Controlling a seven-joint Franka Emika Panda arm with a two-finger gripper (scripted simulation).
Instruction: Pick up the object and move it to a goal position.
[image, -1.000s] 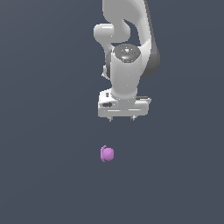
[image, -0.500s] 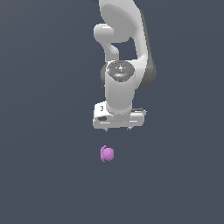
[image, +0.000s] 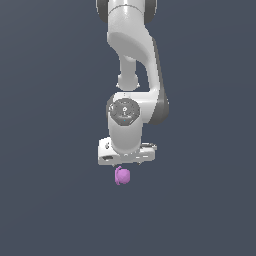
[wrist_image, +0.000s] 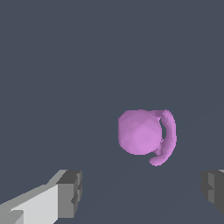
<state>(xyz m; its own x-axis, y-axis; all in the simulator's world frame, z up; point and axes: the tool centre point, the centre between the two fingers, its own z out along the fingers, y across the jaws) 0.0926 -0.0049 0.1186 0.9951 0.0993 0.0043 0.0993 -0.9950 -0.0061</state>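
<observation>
A wide-spread gripper (wrist_image: 140, 192) is seen with one finger (wrist_image: 70, 192) on either side of the frame, the pink-purple object (wrist_image: 141, 132) lying untouched on the floor between and ahead of them. A small, rounded lump, it is judged light and rigid; its curved handle-like ridge (wrist_image: 168, 138) is best avoided, the round body being gripped instead. The plain dark grey floor (image: 50, 200) is featureless.

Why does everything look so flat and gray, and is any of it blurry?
In the exterior view, the floor is one even gray with no clear shadow under the pink object; the gripper looks softly shaded. In the wrist view, the object looks sharp but blocky-edged, and the fingers show jagged pixels, not blur.
</observation>
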